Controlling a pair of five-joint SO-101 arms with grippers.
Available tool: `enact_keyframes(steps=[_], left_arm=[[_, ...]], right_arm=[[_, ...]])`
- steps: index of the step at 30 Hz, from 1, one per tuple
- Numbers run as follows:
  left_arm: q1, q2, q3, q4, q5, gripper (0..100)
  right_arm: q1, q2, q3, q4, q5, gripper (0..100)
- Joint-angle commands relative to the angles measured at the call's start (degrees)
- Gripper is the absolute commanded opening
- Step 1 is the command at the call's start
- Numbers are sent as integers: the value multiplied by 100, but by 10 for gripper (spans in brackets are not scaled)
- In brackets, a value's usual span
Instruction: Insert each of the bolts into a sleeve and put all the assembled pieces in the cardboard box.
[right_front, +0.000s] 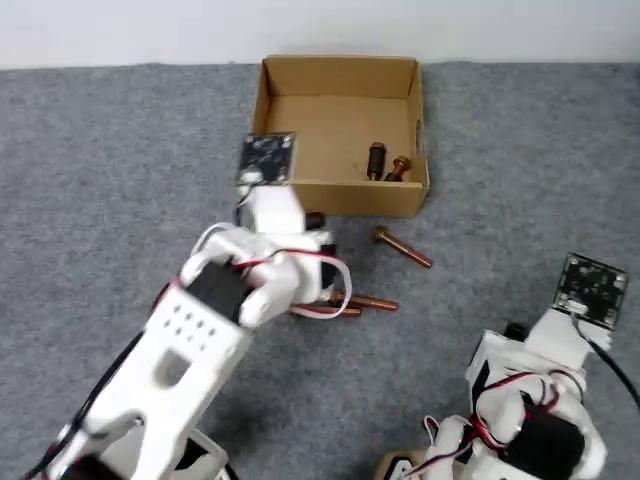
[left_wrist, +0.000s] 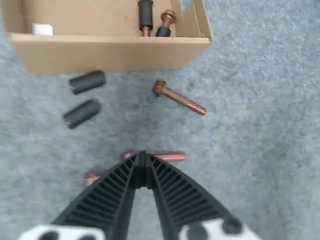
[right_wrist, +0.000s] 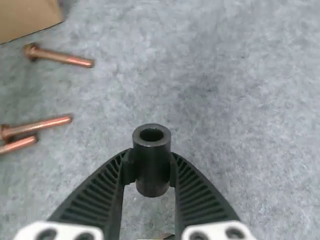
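Where the left pincer sits, its tips are pressed together with no gap, right over a pair of copper bolts lying side by side on the grey mat, well out in front of the cardboard box. The tips nip neither of the pair, as the fingers are well above the mat. Nearer the box a lone bolt lies slantwise, head toward the box, clear of its front wall. Two loose sleeves, black, lie on their sides before that same wall, one just beside it, the second a little farther out. Inside the box, by the front wall toward the right arm's side, two assembled pieces rest side by side. The right pincer is part open and clamped on the held sleeve, black, end-on with its bore toward the wrist camera, over bare mat, farther from the box than the lone bolt.
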Motion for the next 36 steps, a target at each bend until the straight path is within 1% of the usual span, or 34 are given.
enact_keyframes(steps=[1,6,10,13,15,19,21,29,33,36], left_arm=[[97,932,-796,9,466,8],[105,2242,-1727,26,888,8],[193,3077,-2422,35,932,8],[413,3560,-2853,35,941,12],[571,3859,-3116,35,1020,48],[782,4413,-3556,35,1160,167],[809,4695,-3767,35,1169,192],[738,5908,-4734,35,1169,199],[475,6620,-5349,35,1169,199],[211,7147,-5886,237,1169,199]], right_arm=[[338,-4,-35,-119,-18,8],[462,-13,-35,-119,-18,8],[462,-13,-35,-119,-18,8],[462,-13,-35,-119,-26,8],[462,-13,-35,-119,-26,8],[462,-13,-35,-119,-26,8],[462,-13,-35,-119,-26,8],[462,-13,-26,-119,-35,8],[462,-13,-26,-119,-35,8],[462,-13,-26,-119,-35,8]])
